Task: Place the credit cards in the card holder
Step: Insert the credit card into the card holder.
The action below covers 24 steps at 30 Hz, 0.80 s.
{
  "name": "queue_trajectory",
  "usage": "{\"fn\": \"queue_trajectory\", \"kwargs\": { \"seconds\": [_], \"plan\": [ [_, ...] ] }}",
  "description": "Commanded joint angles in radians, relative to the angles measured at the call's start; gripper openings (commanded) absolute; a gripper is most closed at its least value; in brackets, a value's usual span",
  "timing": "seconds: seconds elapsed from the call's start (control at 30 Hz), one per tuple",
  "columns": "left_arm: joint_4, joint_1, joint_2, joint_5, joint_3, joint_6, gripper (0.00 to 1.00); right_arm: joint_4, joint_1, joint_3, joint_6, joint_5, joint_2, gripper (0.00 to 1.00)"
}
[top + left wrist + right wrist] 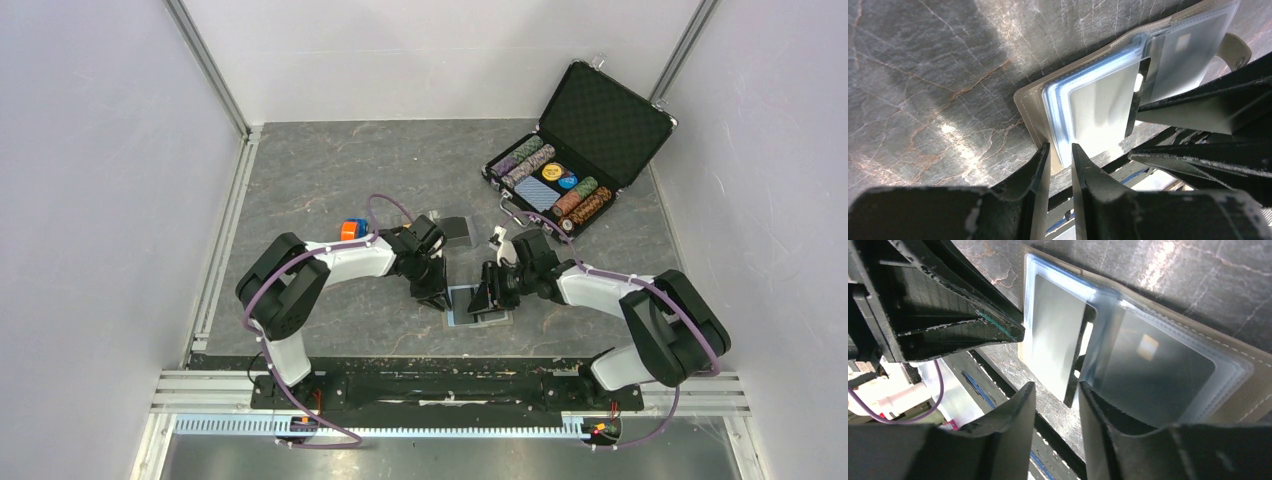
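The grey stone-look tabletop is smooth, veined in rust, with a dull sheen where light falls. The grey-taupe fold-over card holder has a matt, leather-like cover with pale stitching. Its inner sleeves are clear, glossy, blue-tinted plastic. The black plastic credit card is slick enough to mirror the lamps. The left claw and right claw are matt black plastic, finely ridged and scuffed pale along the edges. The black poker-chip briefcase shows a dimpled, foam-like lid lining.
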Motion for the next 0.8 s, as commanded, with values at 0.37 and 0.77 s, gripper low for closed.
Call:
{"fn": "queue_trajectory", "kwargs": {
  "seconds": [0.37,0.77],
  "plan": [
    [-0.012,0.003,-0.019,0.007,0.085,-0.017,0.33,-0.041,0.004,0.052,-0.063,0.021,0.027,0.0],
    [0.031,0.003,0.061,0.038,0.08,-0.01,0.35,-0.024,0.003,0.031,-0.077,0.041,0.085,0.0]
  ]
}}
